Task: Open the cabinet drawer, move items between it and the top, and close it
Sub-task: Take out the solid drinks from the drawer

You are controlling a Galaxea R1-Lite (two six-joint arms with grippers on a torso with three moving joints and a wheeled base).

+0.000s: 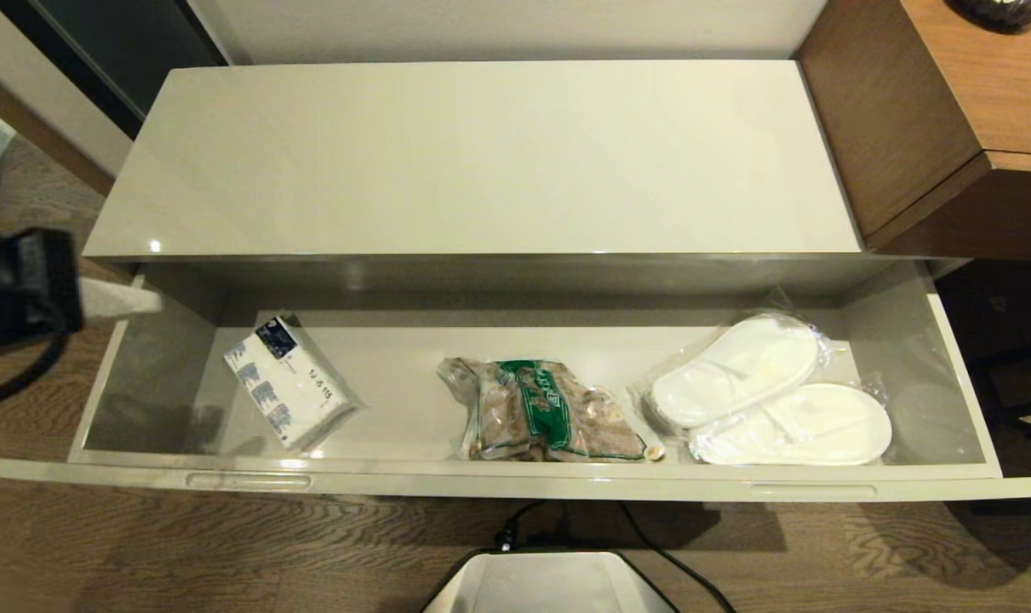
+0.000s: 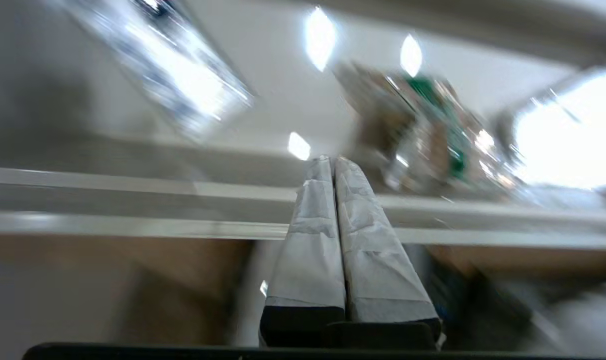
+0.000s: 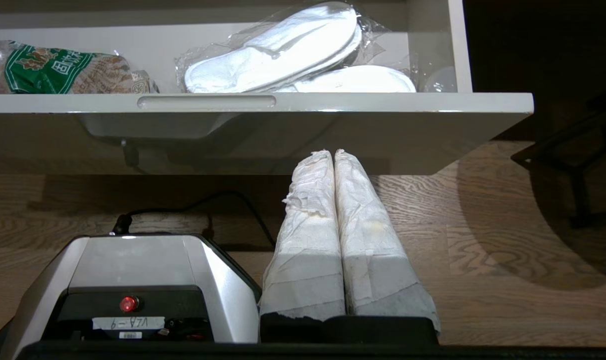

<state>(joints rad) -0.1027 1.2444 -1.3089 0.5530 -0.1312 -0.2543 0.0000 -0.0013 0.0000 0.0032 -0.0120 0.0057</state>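
1. Cabinet drawer stands pulled fully out, so I judge the opening step done.
2. Bag of brown pieces lies inside it, beyond and to one side of the left gripper fingers, which are clenched on nothing.
3. Cabinet top carries nothing yet; the moving and the closing remain.
4. Right gripper hangs below the drawer front, fingers pressed together, empty.

Green-banded brown bag, white slippers, blue-patterned white pack, beige-grey drawer.
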